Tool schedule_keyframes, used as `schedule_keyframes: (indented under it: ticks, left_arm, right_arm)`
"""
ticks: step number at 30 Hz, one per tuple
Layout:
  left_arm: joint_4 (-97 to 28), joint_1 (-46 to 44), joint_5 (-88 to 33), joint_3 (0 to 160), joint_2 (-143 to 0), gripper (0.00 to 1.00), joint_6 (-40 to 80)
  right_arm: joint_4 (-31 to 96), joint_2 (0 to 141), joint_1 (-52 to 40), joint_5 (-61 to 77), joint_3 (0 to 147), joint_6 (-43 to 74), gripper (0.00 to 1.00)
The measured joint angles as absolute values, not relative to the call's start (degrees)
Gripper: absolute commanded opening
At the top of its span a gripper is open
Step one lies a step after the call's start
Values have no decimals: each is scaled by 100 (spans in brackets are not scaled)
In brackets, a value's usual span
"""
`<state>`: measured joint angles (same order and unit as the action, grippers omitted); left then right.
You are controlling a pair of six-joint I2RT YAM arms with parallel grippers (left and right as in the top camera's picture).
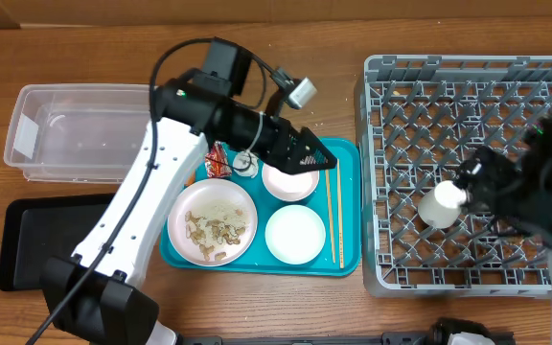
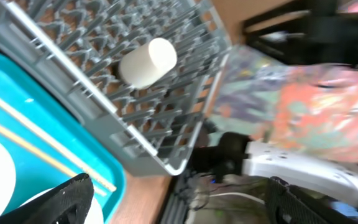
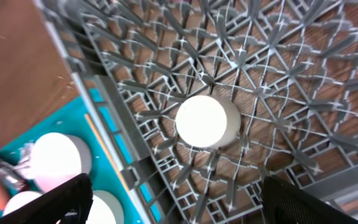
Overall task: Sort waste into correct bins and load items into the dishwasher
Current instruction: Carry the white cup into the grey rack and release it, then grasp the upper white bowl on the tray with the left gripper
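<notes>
Lying in grey dish rack (image 1: 535,91) at right, white cup (image 1: 441,205), right gripper (image 1: 470,182) released, left gripper (image 1: 316,159) splayed above centre bowl (image 1: 290,185).

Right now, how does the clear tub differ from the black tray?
The clear tub is see-through with taller walls; the black tray is opaque and shallow. In the overhead view the tub lies above the tray. Both are rectangular and sit left of the teal tray.
</notes>
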<state>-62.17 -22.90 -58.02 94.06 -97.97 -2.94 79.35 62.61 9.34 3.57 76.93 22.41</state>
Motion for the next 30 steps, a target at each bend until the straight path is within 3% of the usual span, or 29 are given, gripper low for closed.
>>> schedule_keyframes:
  ticks: [4,13,22,26,30]
  left_arm:
    - [-6294,-2561,-4939,9406,-9797,86,-283]
    - [-6377,-3081,-1253,9356,-9802,82,770]
    - [-5365,-2958,123,8805,-10565,58,1393]
    - [-5118,-2947,327,8794,-11115,56,1378]
    - [-4984,-2947,473,8779,-11557,35,1356]
  right_arm:
    - [8187,6027,934,362,7717,2217,87]
    - [8191,6189,934,362,7714,2204,94]
    - [8208,6189,934,386,7714,2202,96]
    - [8219,6189,934,405,7712,2202,96]
    - [8289,6189,934,408,7712,2200,96]
